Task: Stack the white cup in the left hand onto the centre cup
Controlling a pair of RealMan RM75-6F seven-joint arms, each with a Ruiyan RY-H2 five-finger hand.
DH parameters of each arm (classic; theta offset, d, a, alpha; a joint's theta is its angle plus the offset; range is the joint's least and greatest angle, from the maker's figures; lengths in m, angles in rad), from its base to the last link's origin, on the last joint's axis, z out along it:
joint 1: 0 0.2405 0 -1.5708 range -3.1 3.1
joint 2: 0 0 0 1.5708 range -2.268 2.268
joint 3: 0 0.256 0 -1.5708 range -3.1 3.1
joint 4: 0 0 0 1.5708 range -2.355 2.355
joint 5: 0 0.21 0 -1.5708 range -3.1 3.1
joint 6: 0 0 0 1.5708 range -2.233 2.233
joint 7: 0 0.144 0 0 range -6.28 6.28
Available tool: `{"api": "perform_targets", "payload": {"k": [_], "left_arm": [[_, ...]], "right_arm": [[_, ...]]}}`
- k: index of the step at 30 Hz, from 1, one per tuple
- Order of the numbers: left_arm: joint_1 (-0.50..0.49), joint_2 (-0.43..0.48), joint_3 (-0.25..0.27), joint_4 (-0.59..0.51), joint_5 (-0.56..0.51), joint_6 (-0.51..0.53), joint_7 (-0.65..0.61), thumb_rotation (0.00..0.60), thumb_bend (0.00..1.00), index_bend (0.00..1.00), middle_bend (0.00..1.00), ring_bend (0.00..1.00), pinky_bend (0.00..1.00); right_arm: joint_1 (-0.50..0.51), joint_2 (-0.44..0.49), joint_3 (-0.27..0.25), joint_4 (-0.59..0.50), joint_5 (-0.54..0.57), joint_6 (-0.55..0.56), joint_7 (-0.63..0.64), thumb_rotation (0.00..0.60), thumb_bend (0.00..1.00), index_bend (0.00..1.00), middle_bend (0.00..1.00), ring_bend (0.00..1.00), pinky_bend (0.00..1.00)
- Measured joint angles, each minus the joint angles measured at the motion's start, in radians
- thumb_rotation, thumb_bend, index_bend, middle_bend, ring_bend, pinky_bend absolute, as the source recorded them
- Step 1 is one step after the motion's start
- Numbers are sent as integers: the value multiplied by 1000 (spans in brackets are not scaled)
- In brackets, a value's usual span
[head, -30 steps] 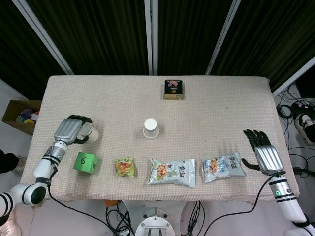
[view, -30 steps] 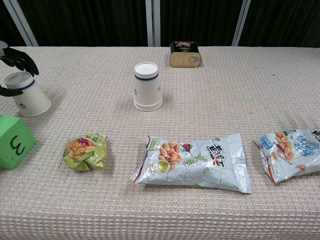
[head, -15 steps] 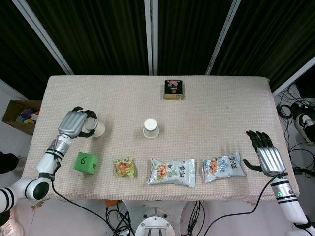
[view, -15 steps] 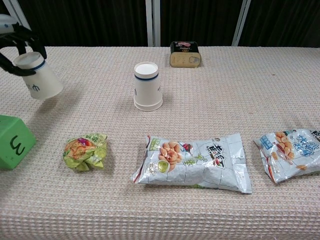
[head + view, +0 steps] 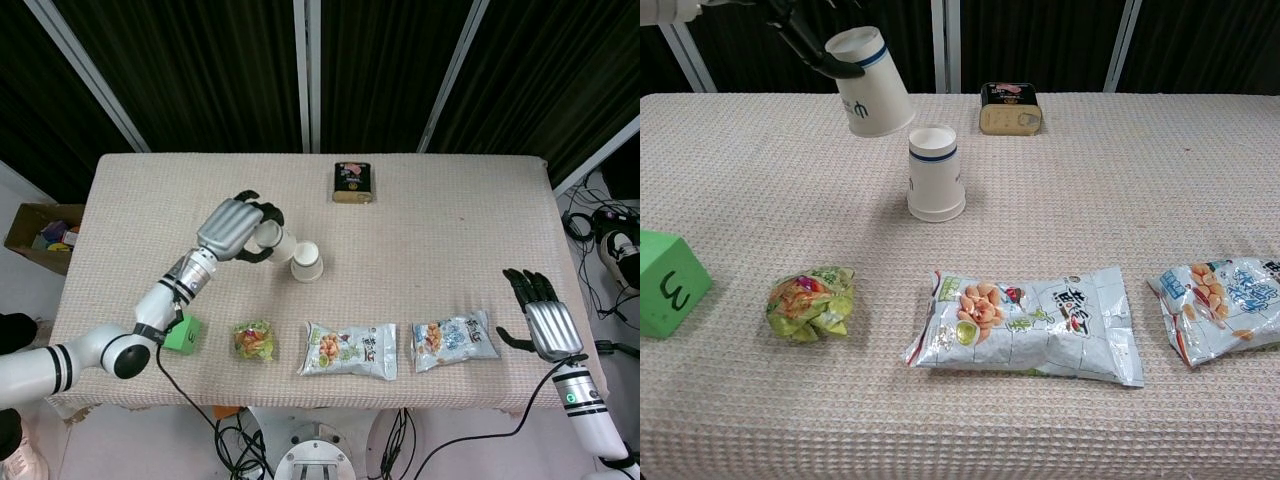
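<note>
While the robot's left hand (image 5: 232, 228) grips a white cup (image 5: 871, 82) by its closed end, the cup hangs tilted in the air, mouth down and angled toward the centre cup (image 5: 935, 172), just above and to the left of it, not touching. Fingers wrap the upper part near the blue band; the printed side faces the chest cam.

Centre cup stands upside down on the desk (image 5: 450, 230), base up, blue band near the top, approx. mid-desk and well apart from the dark tin (image 5: 352, 182) behind it.

Right hand (image 5: 543, 318) sits at the desk's near right edge, fingers spread, holding nothing.

Handling, as a judgement: the cup looks like thin paper, v. light, and easily crushed, so a firm squeeze would likely oval the rim and stop it sliding over the other cup. Best hold is probably where it is now, at the stiffer closed end, w/ the open rim left free. The smooth wall may slip if the grip is too loose. The tilt likely needs levelling before lowering. The target is light too and unsupported, so a sideways knock could well tip it.

Also on the desk: green cube (image 5: 666, 283), crumpled snack wrapper (image 5: 811, 303), two snack bags (image 5: 1028, 325) along the front.
</note>
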Motion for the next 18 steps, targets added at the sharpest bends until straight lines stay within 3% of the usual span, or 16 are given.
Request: {"api": "perform_targets", "payload": {"k": [11,18], "left_arm": [[-137,-56,16,27,-198,-32,118,600,344,483,537,455,187],[-183,-62,38,18,-247,-25,147,600,343,482,536,455,187]], "right_arm": [[-13,3,-1,32,-8,4,43,600,186,0,90,0,20],[-20,-3,2,53,-8,6,65,600,186,0,90,0,20]]}}
